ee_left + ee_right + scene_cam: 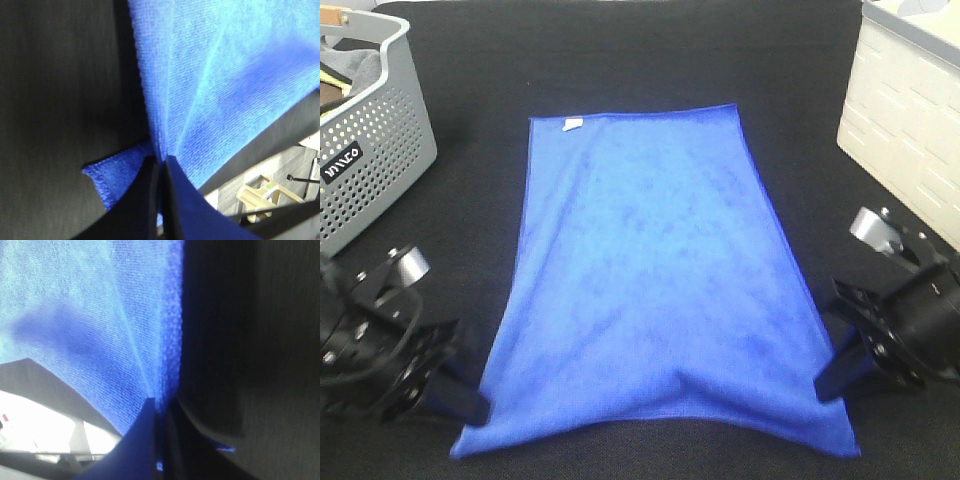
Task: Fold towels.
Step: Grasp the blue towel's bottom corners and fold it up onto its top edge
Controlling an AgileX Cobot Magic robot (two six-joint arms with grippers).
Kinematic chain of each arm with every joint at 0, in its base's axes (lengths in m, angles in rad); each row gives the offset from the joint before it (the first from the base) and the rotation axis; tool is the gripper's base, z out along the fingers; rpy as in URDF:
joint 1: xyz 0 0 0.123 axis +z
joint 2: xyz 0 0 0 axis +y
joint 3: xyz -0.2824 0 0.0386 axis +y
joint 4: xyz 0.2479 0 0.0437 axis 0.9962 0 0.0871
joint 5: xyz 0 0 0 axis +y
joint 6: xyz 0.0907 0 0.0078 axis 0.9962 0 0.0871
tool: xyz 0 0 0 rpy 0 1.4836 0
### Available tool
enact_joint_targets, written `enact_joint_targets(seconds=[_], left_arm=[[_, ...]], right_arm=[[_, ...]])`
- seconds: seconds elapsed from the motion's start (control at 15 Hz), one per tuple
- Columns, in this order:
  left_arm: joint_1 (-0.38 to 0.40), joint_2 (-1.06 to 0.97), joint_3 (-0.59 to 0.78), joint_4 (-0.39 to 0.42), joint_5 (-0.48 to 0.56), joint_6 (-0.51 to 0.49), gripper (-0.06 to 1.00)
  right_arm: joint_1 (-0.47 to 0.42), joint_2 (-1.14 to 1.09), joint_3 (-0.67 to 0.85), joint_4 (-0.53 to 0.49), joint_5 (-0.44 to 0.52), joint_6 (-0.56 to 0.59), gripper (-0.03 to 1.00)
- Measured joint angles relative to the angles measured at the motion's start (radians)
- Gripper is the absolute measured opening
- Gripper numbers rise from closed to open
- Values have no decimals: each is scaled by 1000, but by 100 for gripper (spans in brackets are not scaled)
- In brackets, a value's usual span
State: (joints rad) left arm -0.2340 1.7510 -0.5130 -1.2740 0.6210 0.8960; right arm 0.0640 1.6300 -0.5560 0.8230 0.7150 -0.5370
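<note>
**Both near corners pinched, first fold ready to lift**

The black table (pixel 620 60) fills the high view. The blue towel (pixel 650 280) lies flat across its middle, with the long axis running from 12 to 6 o'clock. A perforated grey basket (pixel 370 150) stands at 10 o'clock and a white crate (pixel 910 120) at 2 o'clock, both well apart from the cloth.

At 7 o'clock the left gripper (pixel 470 398) is clamped on the towel's near corner. Its wrist view shows the jaws closed on the hem, with creases fanning out from the pinch. At 5 o'clock the right gripper (pixel 832 368) is clamped on the opposite near corner in the same way. The near edge between them sags slightly. A small white tag (pixel 572 124) marks the far corner at 11 o'clock.

The step in hand looks like carrying the near edge toward 12 o'clock. To do it well:
- Raise both corners together and level.
- Hold them apart enough that the edge stays taut.
- Lift just high enough that the far half is not dragged.
- Land each corner squarely on its far partner before letting go.
</note>
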Motion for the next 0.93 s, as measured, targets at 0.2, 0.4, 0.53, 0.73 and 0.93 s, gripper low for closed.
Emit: enact_joint_targets(seconds=[0.2,0.4,0.53,0.73,0.93], left_arm=[[0,-120,90,6,1,-1,0],[0,-205,145,16,3,-36,0],[0,-238,150,15,1,-44,0],[0,-243,67,22,-65,-85,0],[0,-182,-130,53,-79,-135,0]], right_arm=[[0,-101,89,-10,14,19,0],[0,-180,121,-58,25,65,0],[0,-215,118,-72,31,78,0],[0,-190,-27,-99,43,79,0],[0,-56,-277,-107,99,80,0]])
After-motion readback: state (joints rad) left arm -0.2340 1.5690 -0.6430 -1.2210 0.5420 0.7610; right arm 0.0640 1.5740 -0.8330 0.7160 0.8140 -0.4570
